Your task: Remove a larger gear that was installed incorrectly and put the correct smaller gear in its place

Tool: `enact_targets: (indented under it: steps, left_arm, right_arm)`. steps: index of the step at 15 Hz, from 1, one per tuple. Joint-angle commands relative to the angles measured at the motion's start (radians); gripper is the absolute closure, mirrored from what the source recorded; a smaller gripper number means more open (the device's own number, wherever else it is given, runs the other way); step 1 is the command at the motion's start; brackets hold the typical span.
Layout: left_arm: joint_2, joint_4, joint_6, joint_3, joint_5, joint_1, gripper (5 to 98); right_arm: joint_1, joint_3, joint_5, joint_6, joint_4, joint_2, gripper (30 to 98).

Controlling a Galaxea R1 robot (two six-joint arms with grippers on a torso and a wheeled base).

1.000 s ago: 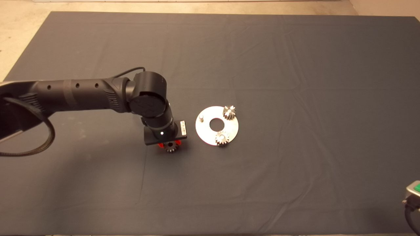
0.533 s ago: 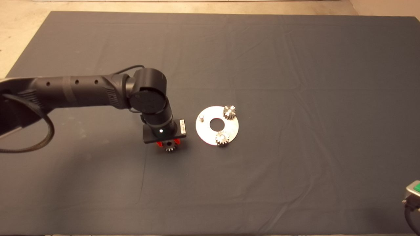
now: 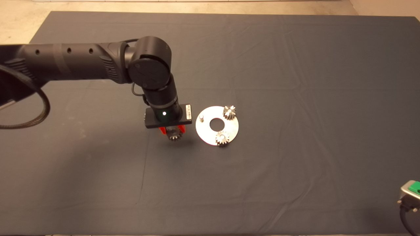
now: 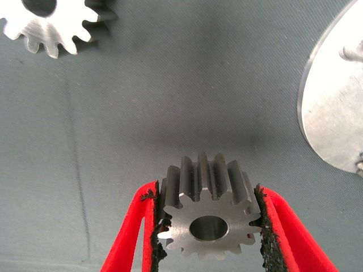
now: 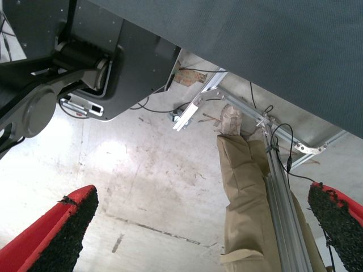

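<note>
The left pincer (image 3: 173, 132), shut on the smaller gear (image 4: 210, 226), has lifted it off the desk toward the plate (image 3: 205, 131); seating it on the bare peg (image 3: 201, 118) likely comes next. The right pincer (image 3: 411, 193) waits agape at the desk's near right corner.

Left gripper (image 3: 172, 130) clamped above mat, right gripper (image 3: 414, 189) parked, agape.

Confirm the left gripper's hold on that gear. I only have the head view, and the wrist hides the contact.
Observer: Left wrist view shows the left gripper shut on the smaller gear, one pad on each toothed side.
Operator: Anything loose hidden under the arm?
Observer: Yes. Another gear lies flat on the mat, apart from the plate.
Operator: Right gripper state?
Observer: The right gripper is open, fingers wide apart.
</note>
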Motion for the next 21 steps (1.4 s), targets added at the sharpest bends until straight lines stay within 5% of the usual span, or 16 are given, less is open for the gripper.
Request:
enact_targets:
  steps: [1, 6, 11, 21]
  left_arm:
    - [0.071, -0.001, 0.007, -0.073, 0.056, -0.013, 70.7]
    - [0.116, 0.066, 0.068, -0.197, 0.032, -0.011, 70.7]
    - [0.165, 0.109, 0.089, -0.263, 0.034, 0.002, 70.7]
    - [0.24, 0.109, 0.108, -0.328, 0.023, 0.004, 70.8]
  right_arm:
    - [-0.005, 0.002, -0.125, -0.001, -0.039, 0.005, 30.8]
    - [-0.006, 0.002, -0.126, -0.001, -0.039, -0.001, 30.8]
    - [-0.006, 0.002, -0.127, -0.001, -0.039, 0.0, 30.8]
    - [-0.008, 0.0, -0.127, -0.001, -0.041, 0.002, 30.8]
